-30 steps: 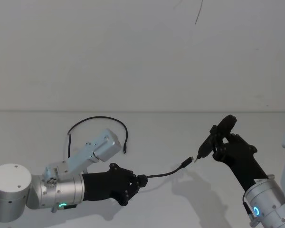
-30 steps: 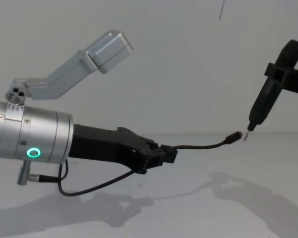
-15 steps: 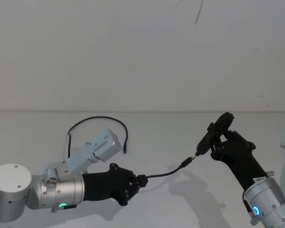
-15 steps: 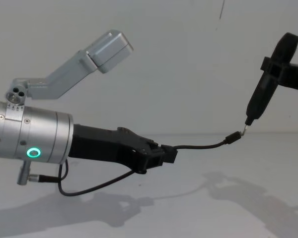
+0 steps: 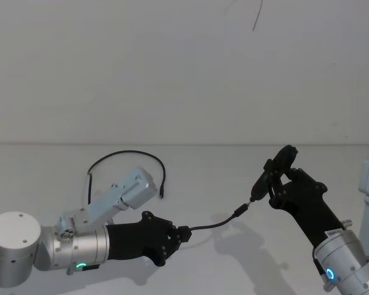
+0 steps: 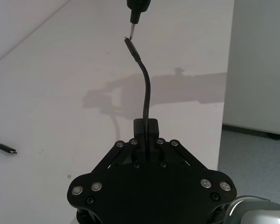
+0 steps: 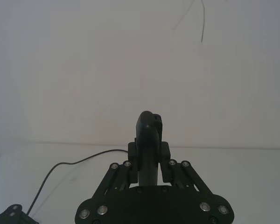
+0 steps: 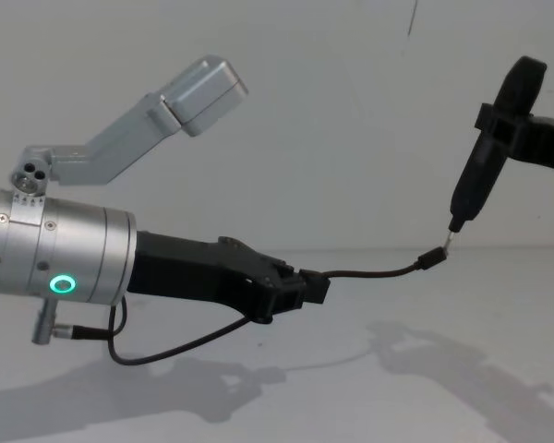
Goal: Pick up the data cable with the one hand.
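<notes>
Near the tabletop's (image 5: pixel 43 178) front middle: left gripper (image 5: pixel 179 234), black and angular on a silver arm with a green ring (image 8: pixel 64 284), reaching toward the middle. Jaws pressed together on the cable (image 5: pixel 218 224), clamped close to one end, lifted clear of the surface. From the jaws, a short black stretch arching up and forward to a small plug (image 8: pixel 431 258), held in the air above the tabletop's middle. In the left wrist view, same cable (image 6: pixel 144 93) rising straight out from between the closed fingers (image 6: pixel 152 128), plug at its far tip.

Farther right, above the front right part: right gripper (image 5: pixel 277 178), closed around a narrow black tool (image 8: pixel 480 161) with a thin pointed tip. Tip angled down, just touching or all but touching the plug; contact too fine to tell. In the right wrist view, tool body (image 7: pixel 149 140) seated upright between the fingers.

Behind the left arm, toward the back left of the tabletop: loose black cord (image 5: pixel 126 157) lying in an arc on the surface, one end pointing down near the middle.
</notes>
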